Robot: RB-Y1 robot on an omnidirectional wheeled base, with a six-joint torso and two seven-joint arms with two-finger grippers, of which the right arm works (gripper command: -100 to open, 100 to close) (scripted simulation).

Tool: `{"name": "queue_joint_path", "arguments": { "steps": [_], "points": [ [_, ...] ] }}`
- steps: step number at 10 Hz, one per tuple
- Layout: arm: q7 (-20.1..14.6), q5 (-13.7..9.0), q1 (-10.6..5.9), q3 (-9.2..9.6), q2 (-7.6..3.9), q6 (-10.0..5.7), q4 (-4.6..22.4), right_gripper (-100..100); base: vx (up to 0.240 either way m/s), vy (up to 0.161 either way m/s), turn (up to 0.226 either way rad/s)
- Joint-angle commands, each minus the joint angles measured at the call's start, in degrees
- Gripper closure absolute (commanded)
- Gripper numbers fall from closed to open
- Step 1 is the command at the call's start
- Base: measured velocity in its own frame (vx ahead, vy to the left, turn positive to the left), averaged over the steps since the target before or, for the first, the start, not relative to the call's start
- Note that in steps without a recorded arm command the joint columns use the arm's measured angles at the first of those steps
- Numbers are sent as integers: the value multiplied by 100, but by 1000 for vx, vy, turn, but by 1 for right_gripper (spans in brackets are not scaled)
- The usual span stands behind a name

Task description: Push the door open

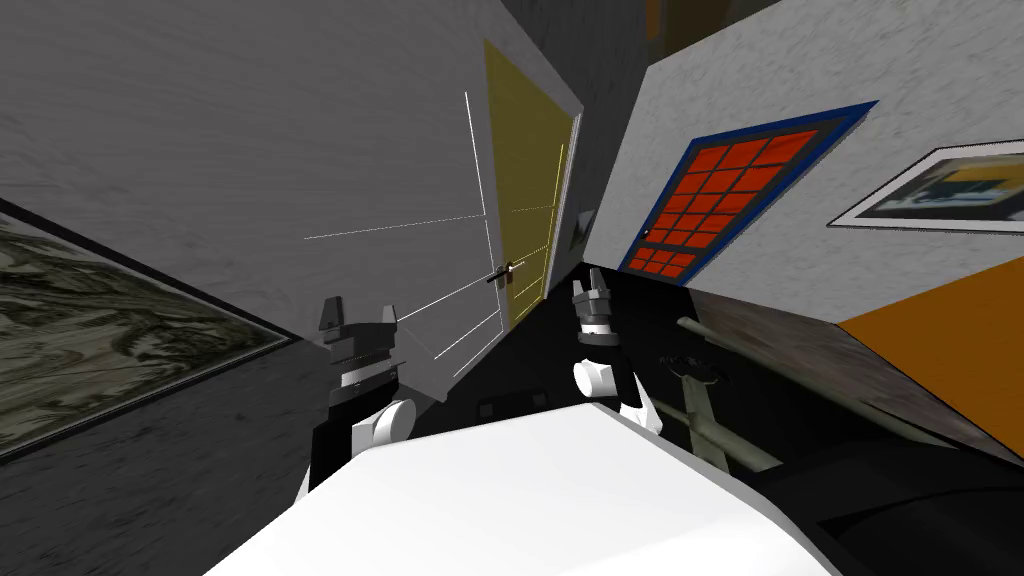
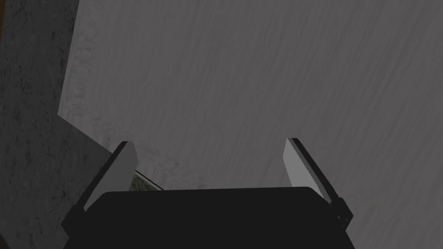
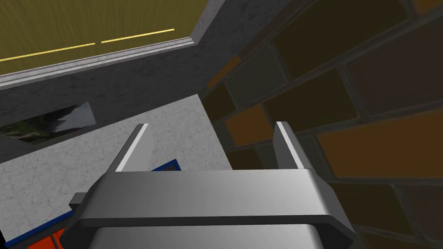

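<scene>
Spreading wide and gripping nothing, my left claw (image 2: 208, 141) faces the flat of the grey, wood-grained door (image 2: 259, 78) from close by. I cannot tell whether its tips touch the surface. My right claw (image 3: 211, 124) is likewise parted and empty. It is raised to the right of the door and aimed at a corner where a pale speckled wall (image 3: 108, 147) meets a brick-patterned surface (image 3: 346, 86).

The door stands upright, long axis vertical, its broad face turned toward me, with my left claw low near its bottom edge. One side edge shows beside a dark wall (image 2: 30, 108); the far edge carries a small handle (image 1: 503, 272). Just beyond the handle lies a yellow panel (image 1: 520, 150) in a grey frame (image 1: 572, 170). Farther right, a red gridded window (image 1: 710, 195) with a blue border sits in the pale wall.
</scene>
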Motion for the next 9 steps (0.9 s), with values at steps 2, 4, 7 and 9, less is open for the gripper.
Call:
{"name": "queue_joint_path", "arguments": {
  "steps": [2, 4, 7, 9],
  "points": [
    [-30, 15, -113, 72, -54, 31, 229, -100, 68, -64, 83],
    [-60, 30, -223, 142, -99, 61, 452, -100, 162, -87, 79],
    [-111, 55, -412, 262, -167, 113, 835, -100, 165, -123, 93],
    [-142, 70, -526, 334, -201, 144, 1066, -100, 74, -96, 91]
  ]
}}
